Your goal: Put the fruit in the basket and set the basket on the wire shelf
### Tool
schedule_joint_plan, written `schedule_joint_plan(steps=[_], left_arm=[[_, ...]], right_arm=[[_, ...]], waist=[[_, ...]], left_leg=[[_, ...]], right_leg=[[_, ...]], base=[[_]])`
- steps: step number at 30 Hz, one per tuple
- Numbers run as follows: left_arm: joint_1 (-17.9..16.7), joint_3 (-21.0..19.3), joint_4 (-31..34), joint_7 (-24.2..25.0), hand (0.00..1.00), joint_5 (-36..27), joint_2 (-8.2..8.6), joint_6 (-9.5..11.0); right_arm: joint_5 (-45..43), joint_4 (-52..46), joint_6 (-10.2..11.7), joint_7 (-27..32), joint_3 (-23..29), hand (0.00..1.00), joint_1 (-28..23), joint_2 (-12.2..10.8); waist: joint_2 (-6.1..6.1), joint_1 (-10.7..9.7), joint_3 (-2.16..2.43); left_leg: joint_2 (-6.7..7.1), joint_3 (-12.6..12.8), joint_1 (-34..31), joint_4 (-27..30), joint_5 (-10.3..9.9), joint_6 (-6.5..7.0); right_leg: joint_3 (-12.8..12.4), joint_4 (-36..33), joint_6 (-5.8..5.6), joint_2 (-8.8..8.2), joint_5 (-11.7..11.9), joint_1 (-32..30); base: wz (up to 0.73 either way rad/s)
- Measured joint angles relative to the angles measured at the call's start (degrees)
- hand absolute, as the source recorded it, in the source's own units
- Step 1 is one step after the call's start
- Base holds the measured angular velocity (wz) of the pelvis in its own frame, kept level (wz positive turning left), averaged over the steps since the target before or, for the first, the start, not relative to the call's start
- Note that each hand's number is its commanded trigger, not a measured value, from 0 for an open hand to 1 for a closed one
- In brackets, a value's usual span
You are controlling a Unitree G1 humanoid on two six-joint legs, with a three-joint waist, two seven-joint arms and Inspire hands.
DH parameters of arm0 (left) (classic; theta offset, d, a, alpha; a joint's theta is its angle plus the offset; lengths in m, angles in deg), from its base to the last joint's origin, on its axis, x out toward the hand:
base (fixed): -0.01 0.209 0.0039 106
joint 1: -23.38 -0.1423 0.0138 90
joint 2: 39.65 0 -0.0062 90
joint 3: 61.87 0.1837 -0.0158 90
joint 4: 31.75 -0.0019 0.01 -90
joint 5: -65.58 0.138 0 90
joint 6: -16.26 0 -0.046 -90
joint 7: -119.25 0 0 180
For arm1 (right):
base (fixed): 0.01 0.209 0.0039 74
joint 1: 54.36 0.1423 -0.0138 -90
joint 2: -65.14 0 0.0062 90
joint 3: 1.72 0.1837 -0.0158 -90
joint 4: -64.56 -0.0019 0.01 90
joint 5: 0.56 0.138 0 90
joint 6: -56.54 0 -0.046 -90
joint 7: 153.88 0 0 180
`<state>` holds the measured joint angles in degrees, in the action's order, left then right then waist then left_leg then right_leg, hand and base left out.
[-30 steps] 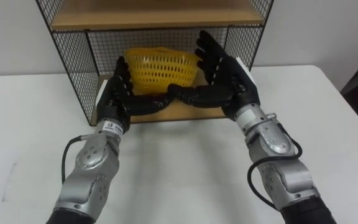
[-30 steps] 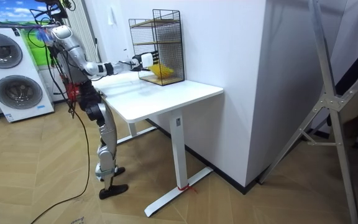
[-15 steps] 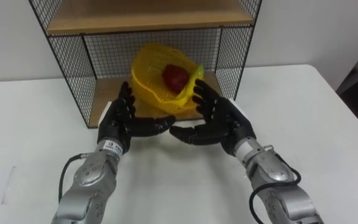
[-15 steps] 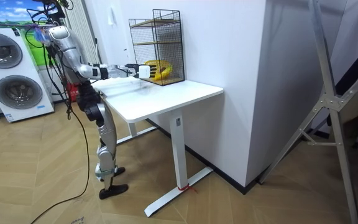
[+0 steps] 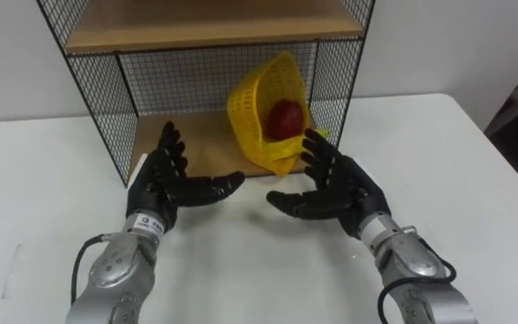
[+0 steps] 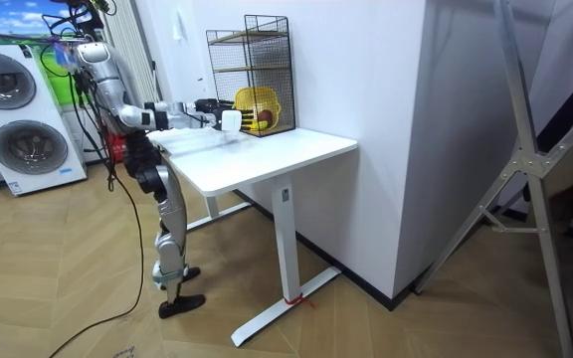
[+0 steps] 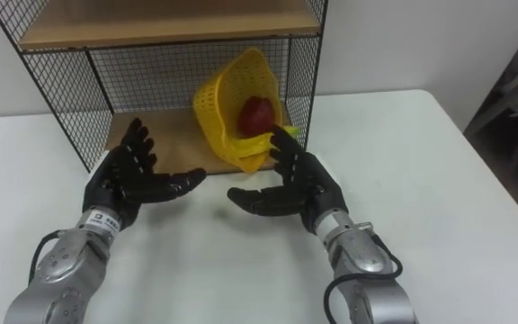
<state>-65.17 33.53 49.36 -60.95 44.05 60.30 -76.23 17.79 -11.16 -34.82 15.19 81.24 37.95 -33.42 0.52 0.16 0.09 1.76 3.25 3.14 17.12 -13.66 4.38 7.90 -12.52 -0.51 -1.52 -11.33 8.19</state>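
Observation:
A yellow mesh basket (image 5: 252, 115) lies tipped on its side on the lower board of the wire shelf (image 5: 97, 99). Its mouth faces the shelf's right mesh wall and its lower rim hangs over the board's front edge. A dark red fruit (image 5: 285, 118) rests inside it, and a yellow-green bit (image 5: 318, 135) shows at the rim. My left hand (image 5: 165, 184) is open over the table in front of the shelf, apart from the basket. My right hand (image 5: 335, 184) is open too, its fingertips just below the basket's rim. The room view has me standing at the table's end, both arms stretched toward the shelf (image 6: 252, 70).
The shelf stands at the back of a white table (image 5: 241, 270), against the wall, with an upper wooden board (image 5: 205, 22). Bare board (image 5: 187, 144) lies left of the basket. Washing machines (image 6: 18, 119) stand behind me in the room view.
Both hands have drawn back out of the shelf toward me and let go of the basket. The basket has tipped from upright onto its side, sliding to the shelf's right.

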Motion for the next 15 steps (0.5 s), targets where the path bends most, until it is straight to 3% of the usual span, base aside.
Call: schedule_joint_plan(steps=[6, 15], left_arm=[[-4.2, -0.9, 3.0, 1.0, 0.0, 1.0, -0.21, 0.0], [-5.8, -1.0, 6.7, 2.2, 0.0, 2.7, -0.3, 0.2]], right_arm=[[-0.4, -4.2, 0.0, -2.1, 1.5, 0.0, -4.2, 0.0], [-0.7, -6.7, 0.1, -3.1, 2.2, 0.0, -4.6, 0.3]], waist=[[-0.08, 0.0, 0.17], [-0.34, 0.2, 0.08]], left_leg=[[-0.02, 0.0, 1.2, -0.7, 0.1, -0.12], [-0.01, 0.1, 1.1, -1.0, 0.3, -0.21]], right_leg=[[0.1, 0.0, -0.01, -0.01, 0.0, 0.9], [0.1, 0.9, 0.15, 0.04, 0.1, 0.8]], base=[[0.0], [0.0]])
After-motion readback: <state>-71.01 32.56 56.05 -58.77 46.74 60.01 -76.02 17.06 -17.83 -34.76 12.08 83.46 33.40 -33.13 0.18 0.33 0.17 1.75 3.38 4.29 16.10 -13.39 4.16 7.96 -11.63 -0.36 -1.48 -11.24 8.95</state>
